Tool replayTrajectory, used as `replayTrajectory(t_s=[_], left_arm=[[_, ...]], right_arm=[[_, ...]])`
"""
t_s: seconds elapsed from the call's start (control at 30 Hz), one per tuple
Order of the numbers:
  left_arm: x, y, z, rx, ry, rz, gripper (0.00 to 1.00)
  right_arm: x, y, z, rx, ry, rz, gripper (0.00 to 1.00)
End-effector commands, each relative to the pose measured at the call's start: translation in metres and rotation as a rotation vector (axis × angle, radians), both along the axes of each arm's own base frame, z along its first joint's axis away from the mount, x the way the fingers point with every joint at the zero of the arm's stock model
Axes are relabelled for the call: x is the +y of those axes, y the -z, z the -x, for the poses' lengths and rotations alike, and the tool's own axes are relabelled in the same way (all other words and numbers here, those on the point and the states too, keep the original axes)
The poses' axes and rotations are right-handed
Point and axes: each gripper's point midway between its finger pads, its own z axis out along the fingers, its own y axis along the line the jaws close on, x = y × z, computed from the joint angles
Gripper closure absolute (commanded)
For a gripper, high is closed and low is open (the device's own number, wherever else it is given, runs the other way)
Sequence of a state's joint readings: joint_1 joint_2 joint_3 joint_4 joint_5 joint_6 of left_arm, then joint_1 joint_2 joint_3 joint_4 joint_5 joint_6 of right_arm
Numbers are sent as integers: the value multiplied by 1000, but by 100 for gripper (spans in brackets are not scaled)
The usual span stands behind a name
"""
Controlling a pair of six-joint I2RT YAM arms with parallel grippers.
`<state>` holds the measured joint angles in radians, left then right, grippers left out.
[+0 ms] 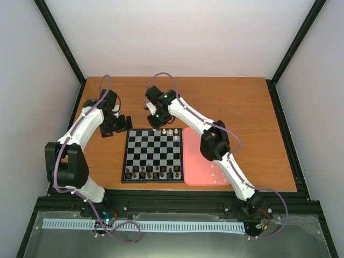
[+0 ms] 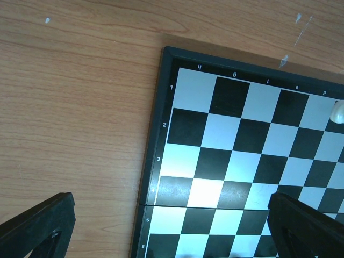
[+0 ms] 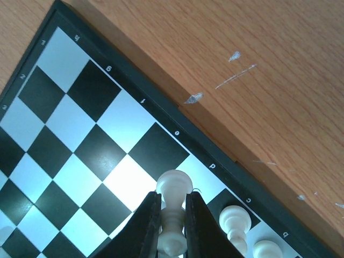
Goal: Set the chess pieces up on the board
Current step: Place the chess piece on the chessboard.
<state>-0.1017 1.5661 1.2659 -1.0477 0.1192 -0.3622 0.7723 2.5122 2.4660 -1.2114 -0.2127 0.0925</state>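
Populating far rank w/ white pcs (image 1: pixel 171 131): a few stand on the board (image 1: pixel 152 156); right fingers (image 3: pixel 173 199) clamp another white piece (image 3: pixel 173 185) just above it. More wait on pink tray (image 1: pixel 196 161). Left fingers (image 2: pixel 171 203) wide apart, empty. Est. progress: past halfway.

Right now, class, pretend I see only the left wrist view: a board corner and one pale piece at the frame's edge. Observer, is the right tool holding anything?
Observer: Yes. The right tool is shut on a white piece, over the far rank of the board.
Operator: Are other white pieces already placed?
Observer: Three placed white pieces stand beside it on that rank.
Operator: Where are the rest?
Observer: Several spare white pieces sit on the pink tray, right of the board.
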Motion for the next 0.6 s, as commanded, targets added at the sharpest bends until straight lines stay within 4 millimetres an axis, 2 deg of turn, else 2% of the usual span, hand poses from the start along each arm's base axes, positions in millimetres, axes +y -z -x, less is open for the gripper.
replayTrajectory(t_s=[0.0,0.57], left_arm=[[3,-3,-5,-16,-4,-6,0],[2,1,-7,-4,-4,-3,0]], right_arm=[[0,17,-2,-7,-13,35,95],[-9,36,0,14,-8,94,92]])
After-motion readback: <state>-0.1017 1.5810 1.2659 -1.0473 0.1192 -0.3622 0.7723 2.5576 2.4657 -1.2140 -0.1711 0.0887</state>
